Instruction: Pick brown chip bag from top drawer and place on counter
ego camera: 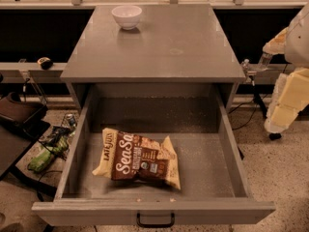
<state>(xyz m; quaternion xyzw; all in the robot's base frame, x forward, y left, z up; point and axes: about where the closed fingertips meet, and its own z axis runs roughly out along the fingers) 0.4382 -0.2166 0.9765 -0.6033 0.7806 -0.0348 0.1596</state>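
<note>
The brown chip bag (139, 159) lies flat on the speckled floor of the top drawer (212, 166), left of its middle, with "Sea Salt" facing up. The drawer is pulled fully out, its black pull handle (155, 221) at the front. The grey counter (164, 42) is the cabinet top behind and above the drawer. My gripper (249, 70) hangs at the counter's front right corner, outside the drawer and well to the right of and above the bag. It holds nothing that I can see. The cream-coloured arm (289, 91) runs off the right edge.
A white bowl (127, 16) stands at the back left of the counter. A dark chair or case (19, 112) and cables with a green object (46, 156) lie on the floor at the left. A rail (34, 66) runs behind the cabinet.
</note>
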